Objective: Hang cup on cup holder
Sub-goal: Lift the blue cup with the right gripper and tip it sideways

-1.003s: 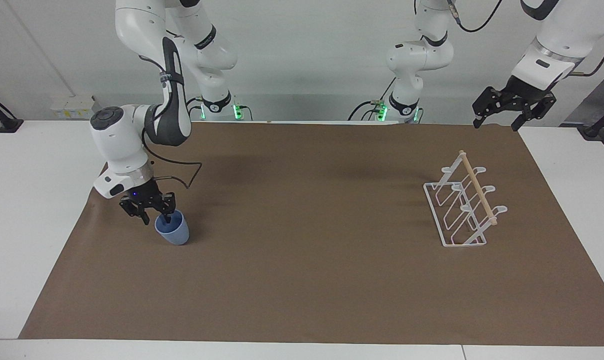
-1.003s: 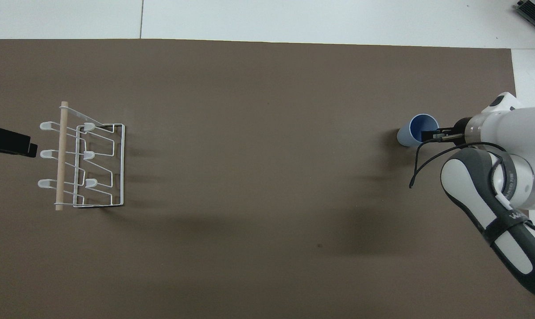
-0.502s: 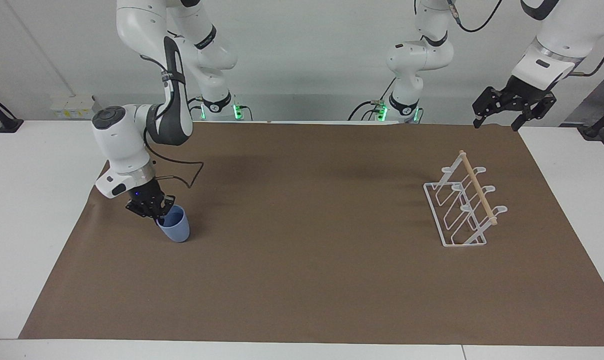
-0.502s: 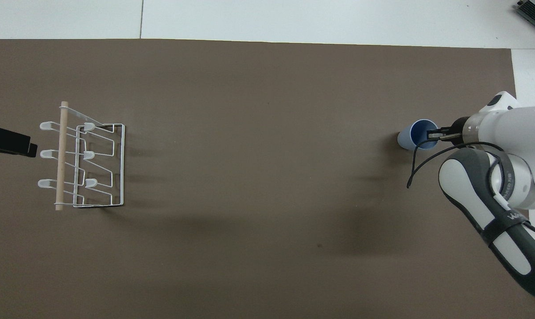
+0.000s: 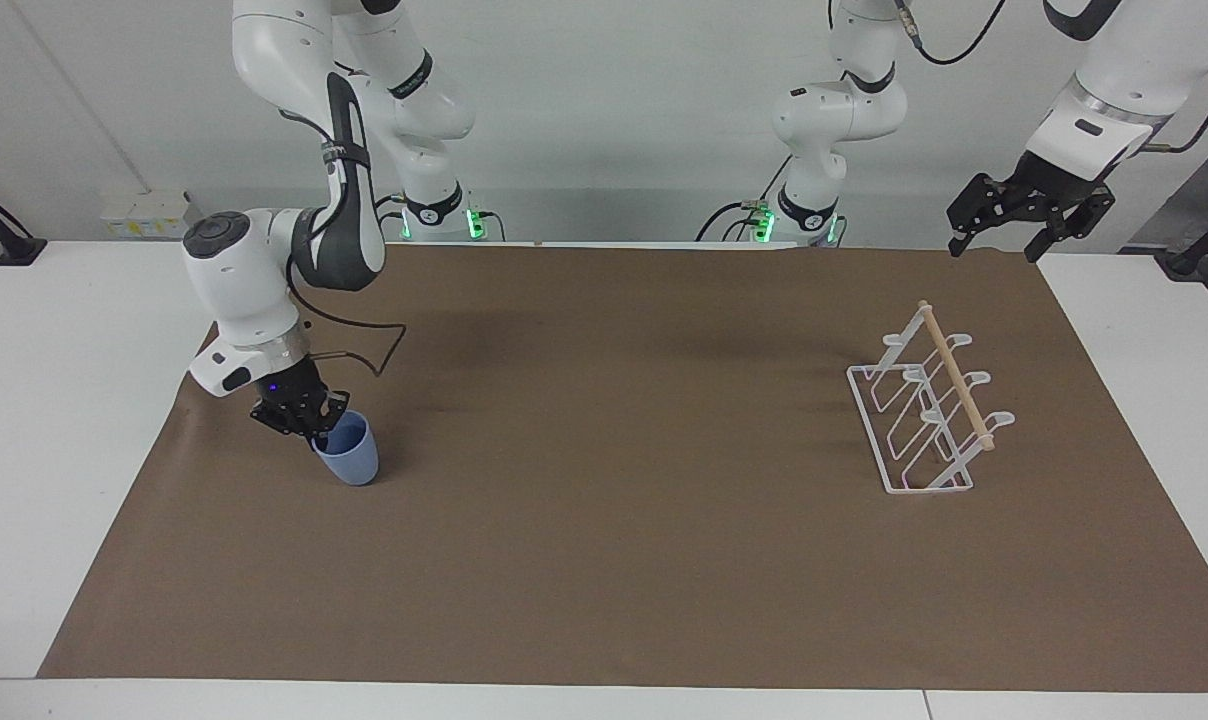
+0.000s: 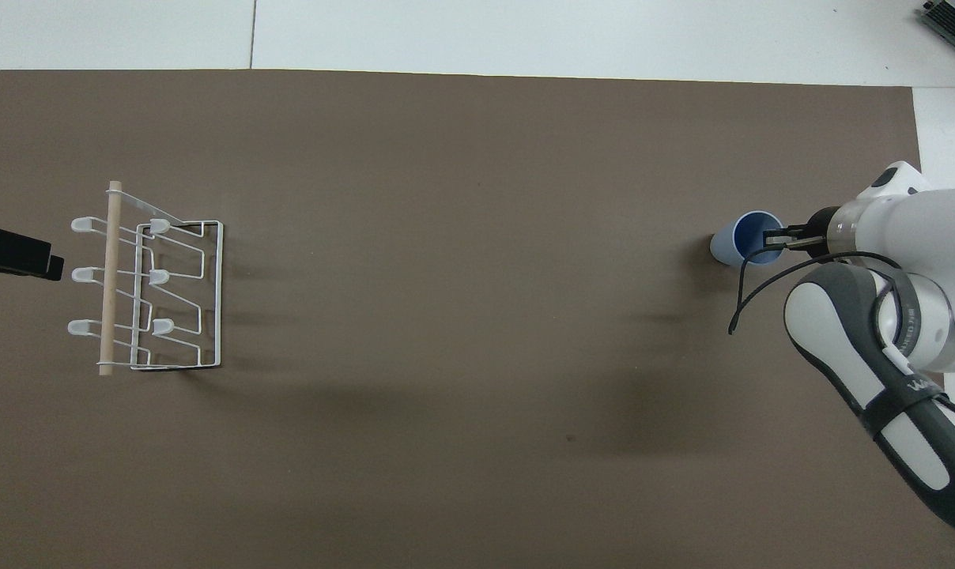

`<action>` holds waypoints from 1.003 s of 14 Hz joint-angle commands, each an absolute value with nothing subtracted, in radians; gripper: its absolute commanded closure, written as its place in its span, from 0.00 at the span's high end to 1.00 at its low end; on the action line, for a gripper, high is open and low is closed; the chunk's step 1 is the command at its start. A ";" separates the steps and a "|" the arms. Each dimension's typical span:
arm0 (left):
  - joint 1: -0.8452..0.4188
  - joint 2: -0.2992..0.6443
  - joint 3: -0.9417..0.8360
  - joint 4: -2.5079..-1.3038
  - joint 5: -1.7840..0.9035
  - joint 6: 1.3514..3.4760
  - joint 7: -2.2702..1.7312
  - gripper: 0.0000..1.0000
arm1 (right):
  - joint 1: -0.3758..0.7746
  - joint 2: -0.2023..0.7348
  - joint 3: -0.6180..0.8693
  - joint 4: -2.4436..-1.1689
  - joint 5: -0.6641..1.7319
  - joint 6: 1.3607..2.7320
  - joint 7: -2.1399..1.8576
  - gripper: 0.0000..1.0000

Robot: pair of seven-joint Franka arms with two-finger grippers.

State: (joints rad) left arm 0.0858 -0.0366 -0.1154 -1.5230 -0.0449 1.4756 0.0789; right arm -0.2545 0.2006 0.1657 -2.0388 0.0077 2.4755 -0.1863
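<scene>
Cup (image 5: 348, 459) rim is pinched by the right gripper (image 5: 314, 434), one finger inside the mouth and one outside on the wall that faces the right arm's end of the table. The fingers are pressed together on that thin wall. The cup sits on the brown mat (image 5: 604, 560) at the right arm's end, tipped a little, its mouth leaning toward the gripper, and its base seems to touch the mat or sit just off it; I cannot tell which.

The rack (image 5: 924, 410) stands well apart from the cup, at the left arm's end of the mat. Its wooden dowel (image 5: 954, 375) runs along the top, pointing away from the robots, and its prongs point toward the left arm's end and upward.

The left gripper (image 5: 999, 235) hangs with fingers spread above the mat's edge by the rack, waiting. It is by far the nearer one to the rack, while the right arm has the cup.

So the coming move, as I judge it, turns on that long span: the cup must travel the mat's length toward the rack, mouth turned to slip over a prong, or be passed to the left arm on the way.
</scene>
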 commanded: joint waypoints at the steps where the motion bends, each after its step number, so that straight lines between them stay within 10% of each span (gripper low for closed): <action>1: 0.087 -0.058 -0.115 -1.545 -0.046 1.489 0.092 1.00 | -0.264 0.187 0.169 -1.981 0.002 2.395 -0.198 0.00; 14: 0.094 -0.058 -0.114 -1.546 -0.046 1.493 0.092 1.00 | -0.258 0.018 0.175 -1.689 -0.005 1.775 -0.204 0.00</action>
State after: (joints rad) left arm 0.0862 -0.0367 -0.1139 -1.5230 -0.0449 1.4759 0.0789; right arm -0.2539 0.0076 0.1698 -1.7227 0.0066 1.8178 -0.1863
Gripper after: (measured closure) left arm 0.000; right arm 0.947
